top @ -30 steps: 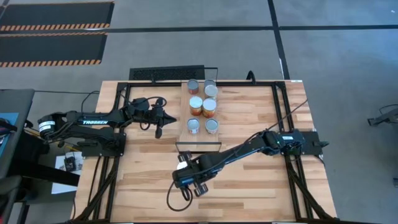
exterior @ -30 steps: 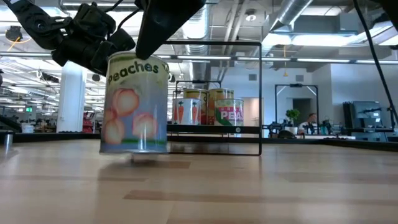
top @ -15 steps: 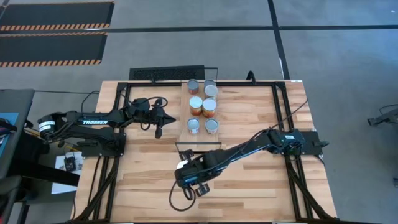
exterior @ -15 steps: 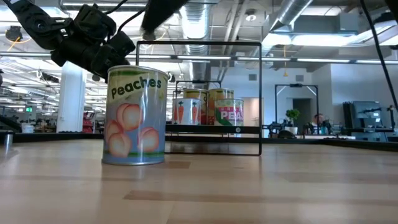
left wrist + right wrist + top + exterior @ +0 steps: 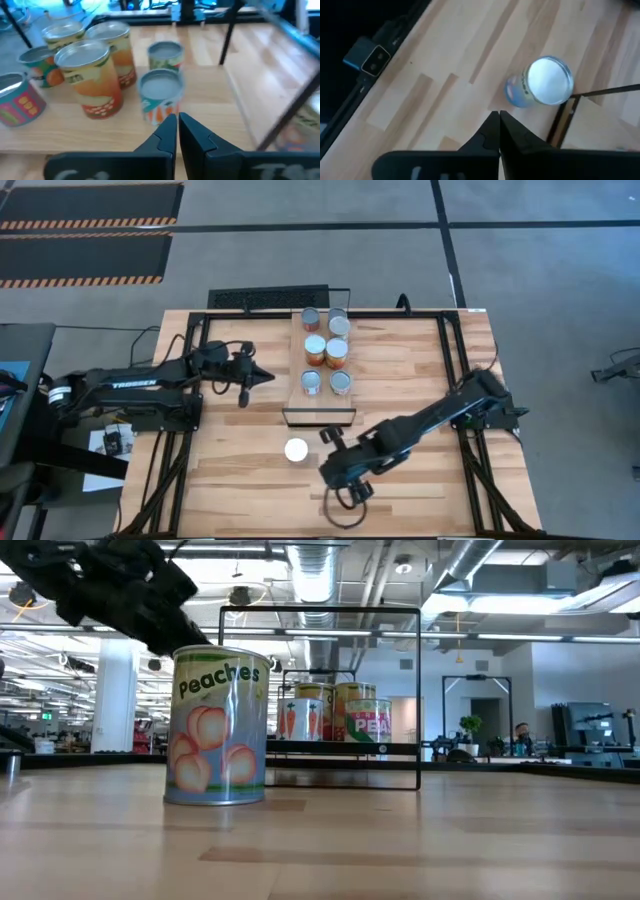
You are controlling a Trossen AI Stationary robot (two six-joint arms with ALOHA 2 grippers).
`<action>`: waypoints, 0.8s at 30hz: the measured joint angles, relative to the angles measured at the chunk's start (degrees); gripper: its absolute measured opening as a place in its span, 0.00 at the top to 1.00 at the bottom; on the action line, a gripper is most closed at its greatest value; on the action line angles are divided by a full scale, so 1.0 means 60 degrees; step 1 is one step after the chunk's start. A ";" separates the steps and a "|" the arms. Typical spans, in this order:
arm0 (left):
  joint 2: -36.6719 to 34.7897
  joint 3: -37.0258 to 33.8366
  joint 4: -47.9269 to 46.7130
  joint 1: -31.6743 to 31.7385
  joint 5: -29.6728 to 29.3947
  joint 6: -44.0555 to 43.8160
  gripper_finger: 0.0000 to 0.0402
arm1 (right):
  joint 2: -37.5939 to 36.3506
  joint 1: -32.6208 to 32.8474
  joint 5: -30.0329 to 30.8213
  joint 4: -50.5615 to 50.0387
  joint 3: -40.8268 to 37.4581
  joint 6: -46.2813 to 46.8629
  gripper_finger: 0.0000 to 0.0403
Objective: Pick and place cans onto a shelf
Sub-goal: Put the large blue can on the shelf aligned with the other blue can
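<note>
A lone peaches can (image 5: 296, 449) is seen standing upright on the slatted tabletop (image 5: 230, 480), just outside the near end of the shelf (image 5: 318, 416), where seven other cans (image 5: 326, 352) are grouped on the plank. Nothing is touching the lone can. The right gripper (image 5: 338, 477) is held above the table beside it, empty, with its fingers pressed together, as is shown in the right wrist view. The left gripper (image 5: 262, 375) is poised beside the shelf, level with the cluster, likewise clenched on nothing.

The can is judged to be rigid and moderately heavy if full, with a smooth metal wall under a paper label (image 5: 217, 720) that is likely to slip under a weak pinch. A hold across the cylinder's middle, with fingers set on opposite sides of the label and well below the rim, is considered the safest. It is best kept upright, since a tilted can is likely to roll once released.
</note>
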 joint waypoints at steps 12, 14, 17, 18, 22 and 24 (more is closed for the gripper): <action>-0.2306 0.0033 -0.0576 -0.3077 -0.0910 -0.0174 0.98 | -0.4696 0.0292 0.0665 0.7764 -0.8028 0.0362 0.99; -0.2513 0.0144 -0.0545 -0.3736 -0.1302 -0.0045 0.98 | -0.5227 0.0292 0.0854 0.8309 -0.8691 0.0357 0.99; -0.2649 0.0302 -0.0625 -0.4774 -0.1880 0.0088 0.98 | -0.5779 0.0292 0.1059 0.8797 -0.9271 0.0372 0.98; -0.2582 0.0397 -0.0640 -0.5132 -0.2098 0.0114 0.98 | -0.5887 0.0292 0.1101 0.8834 -0.9361 0.0406 0.98; -0.2053 0.0734 -0.0936 -0.6497 -0.3389 0.0118 0.98 | -0.6107 0.0292 0.1226 0.8784 -0.9549 0.0579 0.98; -0.1580 0.0895 -0.1085 -0.7151 -0.4065 0.0058 0.96 | -0.6117 0.0292 0.1337 0.8783 -0.9583 0.0583 0.98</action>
